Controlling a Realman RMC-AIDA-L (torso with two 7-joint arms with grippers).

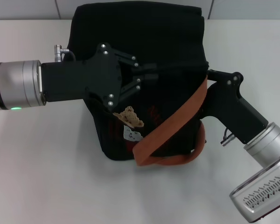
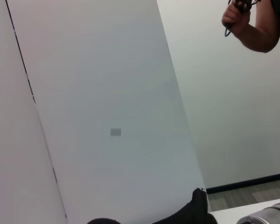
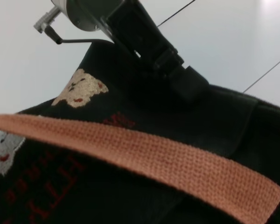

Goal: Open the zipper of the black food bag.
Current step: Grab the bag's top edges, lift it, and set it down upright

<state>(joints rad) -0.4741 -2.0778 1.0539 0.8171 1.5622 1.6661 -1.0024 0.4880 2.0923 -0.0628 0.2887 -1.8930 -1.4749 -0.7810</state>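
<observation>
1. Bag (image 1: 177, 51): black, boxy, sits mid-table (image 1: 42, 177), between your two arms. Front face w/ patches faces the head cam.
2. Handle: one orange-brown strap (image 1: 170, 123) runs diagonally across the front; it folds back and loops at the bag's lower right edge. In the R wrist view the strap (image 3: 144, 156) crosses the fabric close to the lens.
3. Patches: tan bear (image 1: 129, 116) w/ a pale grey one (image 1: 130, 134) just below it. R wrist view shows both: tan (image 3: 81, 88), grey (image 3: 2, 151).
4. Writing: red lettering (image 3: 46, 184) on the front, near the grey patch; only partial strokes visible, possibly "HTT" seen inverted. Can't read it for sure. No brand legible.
5. Zipper: black on black; you can't make out the zip line or the pull tab in any view.
6. L gripper (image 1: 147, 77): comes in from the left, over the bag top. Fingers drawn close together at the fabric; can't tell whether anything is pinched. R wrist view shows the same gripper (image 3: 184, 84) pressed on the bag.
7. R gripper (image 1: 210, 77): at the bag's right side, by the strap's upper end. Tips hidden against the black fabric; jaw state can't be told.
8. L wrist view: mostly wall; a person's hand (image 2: 238, 18) holding a dark device at the upper corner.
</observation>
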